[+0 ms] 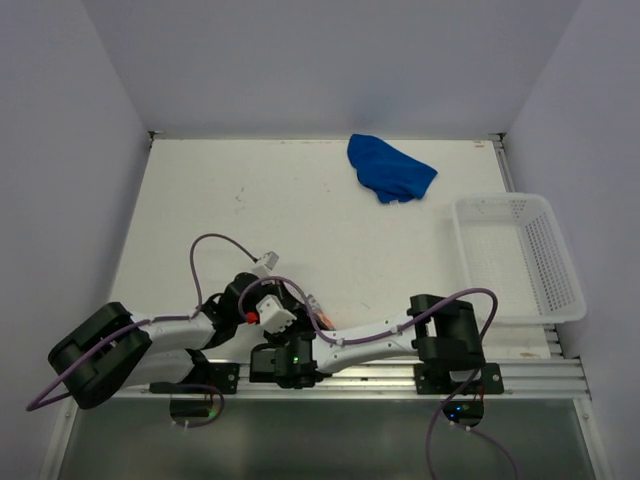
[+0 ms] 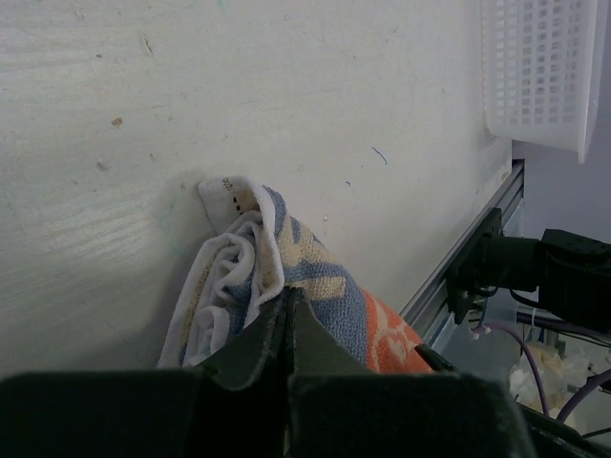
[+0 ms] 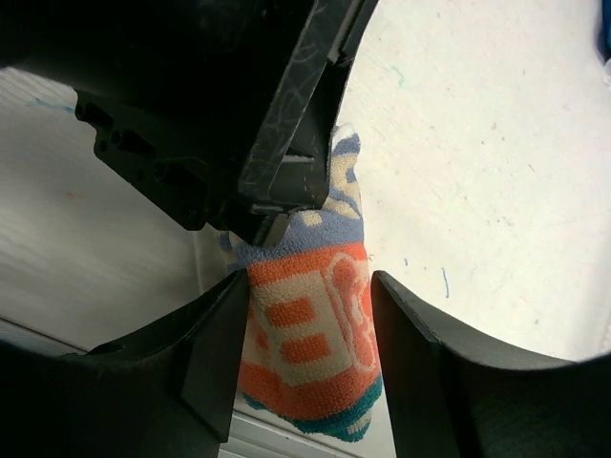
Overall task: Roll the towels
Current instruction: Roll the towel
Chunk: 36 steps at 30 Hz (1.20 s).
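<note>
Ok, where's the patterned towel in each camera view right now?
Top external: patterned towel is nearly hidden under both wrists at the near table edge; what looks like an orange sliver shows.
Left wrist: bottom centre, pinched in the left gripper.
Right wrist: centre, between the fingers of the right gripper.
Shared landmark: the left gripper, the dark body clamped on the towel's upper end in the right wrist view.

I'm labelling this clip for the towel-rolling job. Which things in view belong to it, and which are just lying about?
Belongs to the job: patterned towel, partly rolled, gripped by the left gripper and right gripper.
Just lying about: white mesh basket, at the table's right edge; blue towel, crumpled, far side of the table.
</note>
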### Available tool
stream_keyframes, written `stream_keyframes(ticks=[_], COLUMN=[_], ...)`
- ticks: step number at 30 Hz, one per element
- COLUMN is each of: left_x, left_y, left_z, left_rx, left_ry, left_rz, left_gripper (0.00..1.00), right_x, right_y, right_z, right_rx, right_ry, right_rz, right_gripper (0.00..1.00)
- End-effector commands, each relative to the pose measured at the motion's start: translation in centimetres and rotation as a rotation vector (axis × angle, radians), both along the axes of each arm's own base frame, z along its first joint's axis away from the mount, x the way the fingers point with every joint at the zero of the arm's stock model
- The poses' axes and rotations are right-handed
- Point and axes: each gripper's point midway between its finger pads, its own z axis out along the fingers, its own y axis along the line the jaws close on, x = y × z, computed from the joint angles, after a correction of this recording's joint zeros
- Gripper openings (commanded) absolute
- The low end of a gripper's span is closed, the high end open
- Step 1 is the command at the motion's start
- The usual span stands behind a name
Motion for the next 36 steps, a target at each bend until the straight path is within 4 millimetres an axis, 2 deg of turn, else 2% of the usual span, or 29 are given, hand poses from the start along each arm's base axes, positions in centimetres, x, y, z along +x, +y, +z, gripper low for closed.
stream_keyframes(ticks=[1, 5, 7, 8, 9, 10, 11, 13, 18, 23, 25, 36], left_x=[-3.8, -4.0, -4.2, -4.3, -4.2, -4.3, -4.3, -4.3, -4.3, -4.4, -4.6, -5.1], left_y=[3.6, 3.8, 3.9, 3.9, 3.9, 4.0, 4.0, 4.1, 4.1, 4.2, 4.5, 5.0], left_z=[-5.9, -6.1, -6.2, -6.3, -6.2, -6.3, -6.2, -6.2, -6.1, -6.1, -6.3, -6.3], left_rx=[0.203, 0.207, 0.209, 0.210, 0.208, 0.209, 0.207, 0.207, 0.206, 0.202, 0.203, 0.194], left_ry=[0.154, 0.157, 0.161, 0.163, 0.161, 0.164, 0.162, 0.163, 0.160, 0.157, 0.162, 0.162], left_rz=[-0.024, -0.022, -0.023, -0.024, -0.023, -0.022, -0.022, -0.020, -0.018, -0.012, -0.010, 0.000], left_gripper=[0.00, 0.00, 0.00, 0.00, 0.00, 0.00, 0.00, 0.00, 0.00, 0.00, 0.00, 0.00], right_x=[0.5, 0.4, 0.7, 1.0, 1.0, 1.0, 1.3, 1.4, 0.7, -0.6, -1.0, -1.6], right_y=[0.8, 0.3, 0.1, -0.2, -0.3, -0.4, -0.6, -0.7, -1.0, -1.4, -1.4, -2.2], right_z=[2.4, 3.5, 4.9, 4.6, 5.5, 5.5, 4.7, 5.0, 3.1, -0.4, -1.2, -5.2], right_rx=[0.186, 0.298, 0.375, 0.401, 0.457, 0.485, 0.516, 0.588, 0.655, 0.629, 0.641, 0.588], right_ry=[0.045, 0.106, 0.136, 0.166, 0.192, 0.217, 0.273, 0.328, 0.471, 0.545, 0.574, 0.617], right_rz=[-0.042, -0.048, -0.055, -0.064, -0.067, -0.069, -0.077, -0.080, -0.092, -0.119, -0.127, -0.170], right_gripper=[0.58, 0.58, 0.59, 0.59, 0.59, 0.59, 0.60, 0.60, 0.61, 0.63, 0.64, 0.70])
